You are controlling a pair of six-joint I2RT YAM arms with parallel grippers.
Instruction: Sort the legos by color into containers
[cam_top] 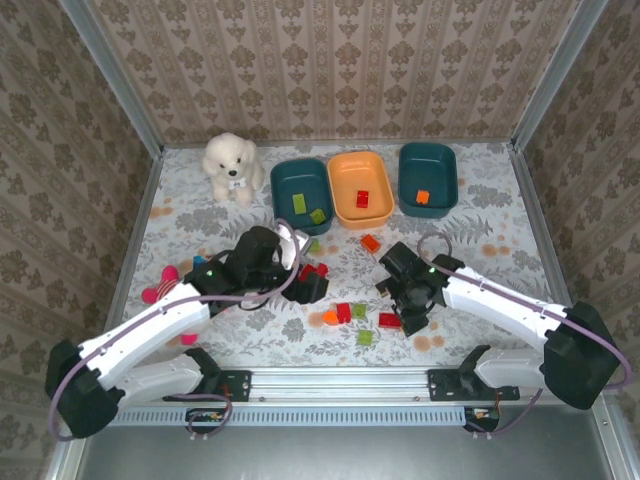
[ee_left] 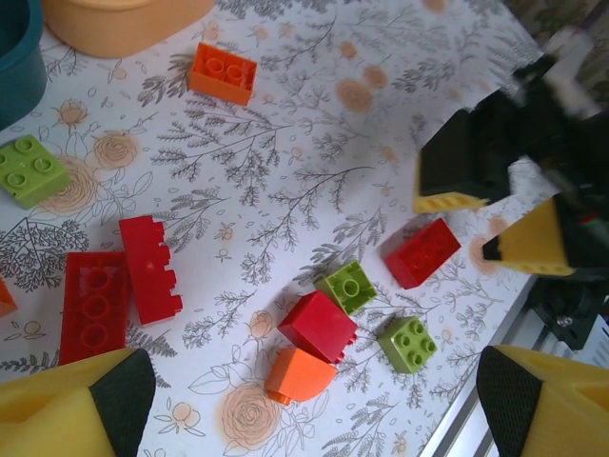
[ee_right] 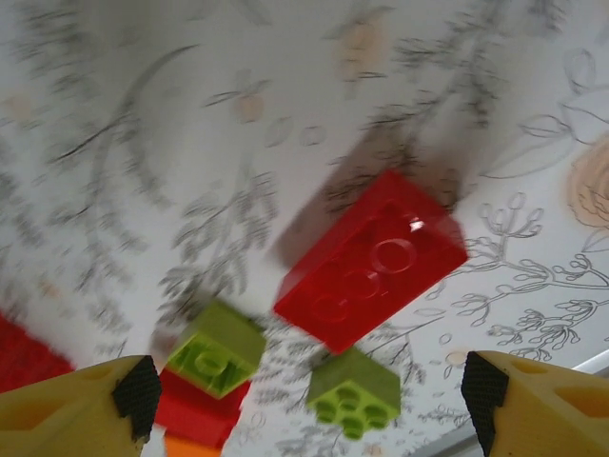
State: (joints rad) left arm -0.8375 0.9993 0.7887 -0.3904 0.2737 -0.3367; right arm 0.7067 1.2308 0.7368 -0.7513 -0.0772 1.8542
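Three bins stand at the back: a teal bin (cam_top: 283,180) with two green legos, an orange bin (cam_top: 345,170) with a red lego (cam_top: 362,198), and a teal bin (cam_top: 445,170) with an orange lego (cam_top: 423,197). Loose legos lie mid-table. My left gripper (cam_top: 305,282) (ee_left: 314,419) hangs open above a red cube (ee_left: 318,326), an orange lego (ee_left: 300,374) and two green legos (ee_left: 346,286) (ee_left: 407,343). My right gripper (cam_top: 412,305) (ee_right: 309,405) is open and empty, low over a red brick (ee_right: 371,259) and two green legos (ee_right: 217,347) (ee_right: 354,390).
A white plush dog (cam_top: 232,165) sits back left beside the bins. A pink doll (cam_top: 160,285) lies at the left, under my left arm. More legos lie apart: an orange brick (ee_left: 222,72), a green one (ee_left: 30,169) and two red ones (ee_left: 93,307) (ee_left: 149,267).
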